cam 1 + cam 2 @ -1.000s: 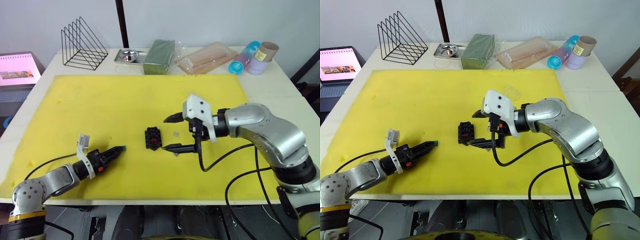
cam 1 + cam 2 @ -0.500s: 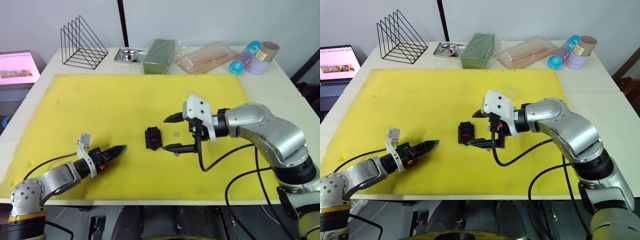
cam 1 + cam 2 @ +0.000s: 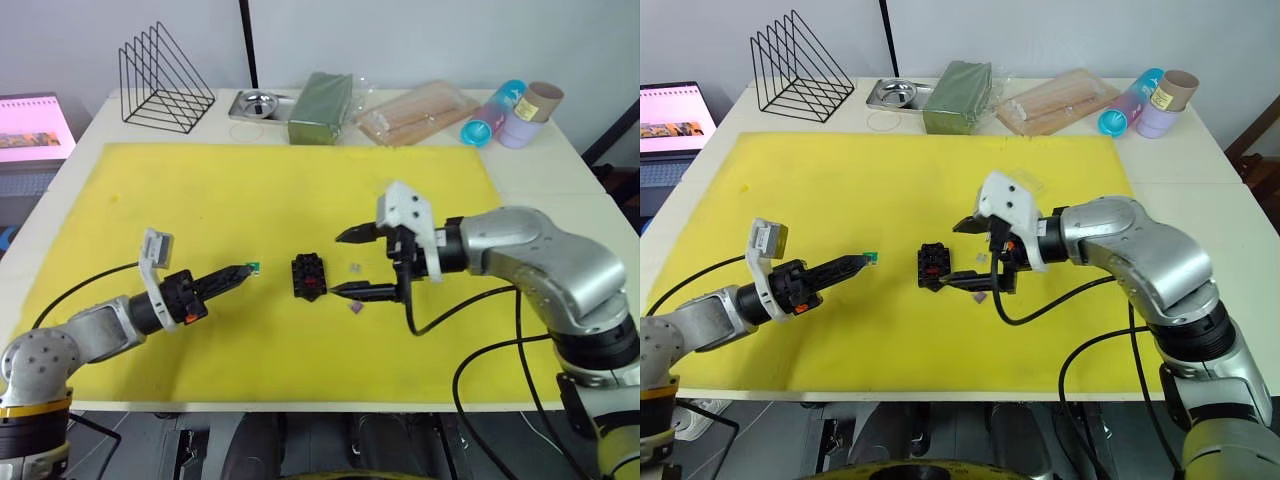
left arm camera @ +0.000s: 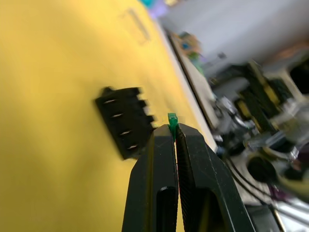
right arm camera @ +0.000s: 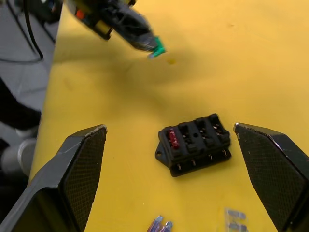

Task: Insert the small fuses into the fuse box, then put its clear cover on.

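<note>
The black fuse box (image 3: 308, 276) lies mid-mat on the yellow mat (image 3: 200, 200), with a red fuse (image 5: 172, 137) seated in one end slot. My left gripper (image 3: 243, 271) is shut on a green fuse (image 3: 256, 266), held a short way to the left of the box; the left wrist view shows the green fuse (image 4: 171, 117) sticking out of the fingertips. On the box's right side my right gripper (image 3: 338, 264) stands open, with nothing in it. Greyish-purple fuses (image 3: 357, 307) lie on the mat near its lower finger. The clear cover (image 3: 1032, 181) lies behind the right wrist.
Along the table's far edge stand a wire rack (image 3: 165, 75), a steel dish (image 3: 258, 105), a green box (image 3: 320, 100), a clear bag of sticks (image 3: 415, 112) and cups (image 3: 515, 110). A laptop (image 3: 30, 130) sits off the left. Black cables (image 3: 470, 330) hang from the right arm.
My left gripper has lifted the green fuse up off the mat. The right gripper has stayed open beside the box. The camera has shifted slightly.
</note>
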{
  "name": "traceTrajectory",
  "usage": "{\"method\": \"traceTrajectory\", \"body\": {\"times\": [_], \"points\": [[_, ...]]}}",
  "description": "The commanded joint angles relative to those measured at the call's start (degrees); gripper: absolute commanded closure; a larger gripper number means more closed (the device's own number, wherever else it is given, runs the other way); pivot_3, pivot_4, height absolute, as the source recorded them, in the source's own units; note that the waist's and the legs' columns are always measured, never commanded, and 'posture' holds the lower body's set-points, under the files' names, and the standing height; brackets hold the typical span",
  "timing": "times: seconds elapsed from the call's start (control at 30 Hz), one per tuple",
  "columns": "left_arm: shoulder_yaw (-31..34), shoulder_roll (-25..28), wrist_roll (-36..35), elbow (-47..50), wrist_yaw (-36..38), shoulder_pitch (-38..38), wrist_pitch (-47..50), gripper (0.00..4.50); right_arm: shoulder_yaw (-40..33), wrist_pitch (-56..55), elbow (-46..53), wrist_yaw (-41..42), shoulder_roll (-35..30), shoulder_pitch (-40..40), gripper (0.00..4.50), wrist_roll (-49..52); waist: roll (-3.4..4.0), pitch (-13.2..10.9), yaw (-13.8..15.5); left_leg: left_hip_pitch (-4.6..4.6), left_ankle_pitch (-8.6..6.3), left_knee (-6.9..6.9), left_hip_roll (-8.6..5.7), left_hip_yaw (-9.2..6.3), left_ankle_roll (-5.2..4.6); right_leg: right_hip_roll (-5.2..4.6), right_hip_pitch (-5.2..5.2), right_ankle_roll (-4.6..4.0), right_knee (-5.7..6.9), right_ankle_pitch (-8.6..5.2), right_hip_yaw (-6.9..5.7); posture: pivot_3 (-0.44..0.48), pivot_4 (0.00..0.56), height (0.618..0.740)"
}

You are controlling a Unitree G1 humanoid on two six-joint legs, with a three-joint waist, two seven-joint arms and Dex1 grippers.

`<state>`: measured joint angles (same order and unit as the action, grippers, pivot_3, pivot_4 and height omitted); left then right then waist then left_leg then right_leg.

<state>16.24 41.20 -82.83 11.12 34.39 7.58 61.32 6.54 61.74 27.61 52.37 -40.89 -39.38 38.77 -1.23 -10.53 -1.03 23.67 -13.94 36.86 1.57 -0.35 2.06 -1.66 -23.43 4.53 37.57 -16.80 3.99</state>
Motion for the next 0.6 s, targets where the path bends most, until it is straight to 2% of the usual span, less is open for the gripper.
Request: {"method": "traceTrajectory", "body": {"times": [0.03,0.13,0.23,0.43,0.57,0.6], "points": [[-2.09,2.16,4.87,2.76,11.26,3.63,-2.15,4.43,-7.85,11.15,0.29,-1.58,0.9,-4.04,0.0,11.51,0.02,-0.02,0.03,0.09,0.0,-0.01,0.0,0.0,0.0,0.0,-0.09,0.0,-0.01,0.0,0.0,0.0,0.15,0.74],[-4.9,3.23,9.37,4.27,18.0,6.34,-4.13,4.43,-11.03,17.93,-0.6,-3.65,1.66,-6.77,0.0,17.85,0.02,-0.02,0.05,0.4,0.0,-0.04,0.02,-0.07,0.0,-0.01,-0.34,0.01,-0.02,0.01,-0.02,0.0,0.15,0.74],[-8.66,2.46,13.41,4.29,22.48,12.96,-6.15,4.43,-13.56,23.95,-3.67,-7.44,3.85,-10.84,0.0,21.75,0.02,-0.02,0.06,0.77,0.01,-0.02,0.03,-0.09,-0.01,0.02,-0.71,0.03,0.01,0.03,-0.03,0.0,0.15,0.74],[-12.9,-1.75,18.6,1.23,25.1,23.52,-8.5,4.43,-15.21,30.55,-7.68,-13.4,7.63,-16.11,0.0,25.81,0.02,-0.03,0.02,0.85,0.0,0.02,-0.01,-0.02,-0.03,0.18,-0.75,0.32,0.02,0.19,-0.07,0.0,0.15,0.74],[-13.79,-3.43,20.84,0.39,26.19,25.65,-9.19,4.43,-14.98,30.76,-9.49,-17.03,8.25,-17.29,0.0,27.62,0.02,-0.03,-0.2,0.86,0.0,0.03,-0.03,0.02,-0.04,0.23,-0.78,0.63,0.02,0.36,-0.04,0.0,0.15,0.74],[-13.89,-3.72,21.17,0.38,26.24,25.87,-9.19,4.5,-15.1,30.76,-10.02,-17.61,8.16,-17.64,0.39,28.39,0.02,-0.03,-0.18,0.87,0.0,0.03,-0.03,0.02,-0.04,0.26,-0.79,0.63,0.02,0.36,-0.05,0.0,0.15,0.74]]}}
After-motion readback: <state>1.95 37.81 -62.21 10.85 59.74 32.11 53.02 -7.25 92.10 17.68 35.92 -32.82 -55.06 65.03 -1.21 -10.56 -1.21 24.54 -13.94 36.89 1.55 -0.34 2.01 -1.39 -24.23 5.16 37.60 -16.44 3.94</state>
